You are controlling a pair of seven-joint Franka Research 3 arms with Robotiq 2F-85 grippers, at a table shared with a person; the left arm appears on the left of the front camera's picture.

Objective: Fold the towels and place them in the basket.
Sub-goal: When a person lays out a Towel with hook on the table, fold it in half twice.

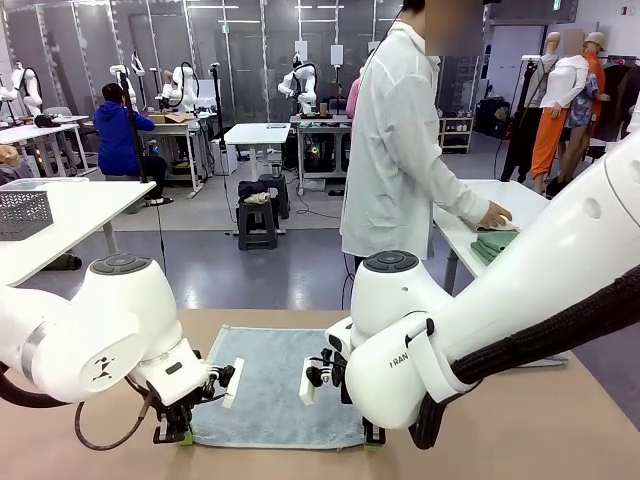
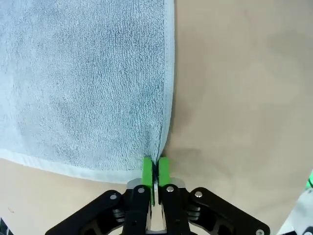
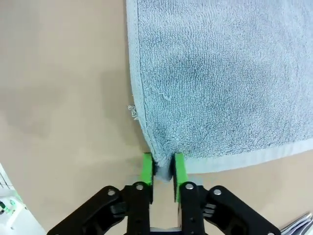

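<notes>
A pale blue-grey towel (image 1: 275, 385) lies flat on the tan table in front of me. My left gripper (image 1: 178, 432) is down at its near left corner; in the left wrist view the towel (image 2: 88, 83) has its corner pinched between the green pads of that gripper (image 2: 155, 171), shut on it. My right gripper (image 1: 372, 438) is at the near right corner. In the right wrist view the right gripper (image 3: 162, 169) is shut on a bunched corner of the towel (image 3: 215, 73). A dark grey mesh basket (image 1: 22, 213) stands on the white table at far left.
A person in a white coat (image 1: 400, 150) stands at the far side, a hand on green folded cloths (image 1: 493, 243) on a white table (image 1: 520, 200) at right. Bare tan tabletop (image 1: 540, 420) surrounds the towel.
</notes>
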